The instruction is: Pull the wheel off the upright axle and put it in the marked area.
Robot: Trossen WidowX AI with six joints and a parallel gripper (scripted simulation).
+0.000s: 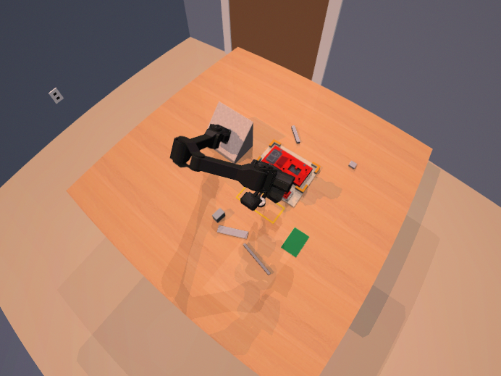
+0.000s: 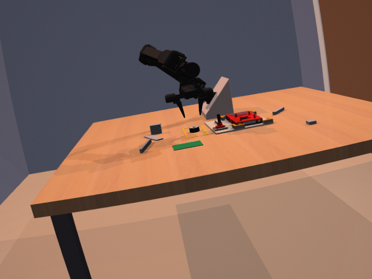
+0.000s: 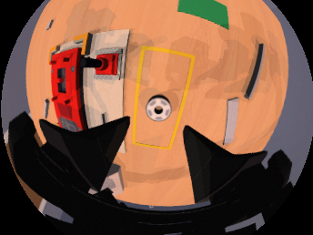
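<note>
The wheel (image 1: 261, 201) (image 2: 194, 129) (image 3: 158, 103), black with a pale hub, lies flat on the table inside the yellow outline (image 1: 278, 215) (image 2: 197, 135) (image 3: 138, 95), clear of its lines in the wrist view. My gripper (image 2: 192, 116) (image 3: 156, 124) is open and empty above the wheel, with a visible gap between fingertips and wheel in the exterior view. The upright black axle (image 2: 218, 118) (image 3: 91, 63) stands bare on its red base (image 2: 219, 124) (image 3: 109, 65). In the top view the gripper partly hides the wheel and the outline.
Beside the outline is a pale board (image 2: 214, 131) (image 3: 119, 88) with a red block (image 2: 242, 118) (image 3: 68, 88) and orange corners. A green patch (image 1: 295, 242) (image 2: 187, 145) (image 3: 203, 8), several grey bars and small blocks, and a grey wedge (image 1: 231, 129) (image 2: 221, 105) are also on the table.
</note>
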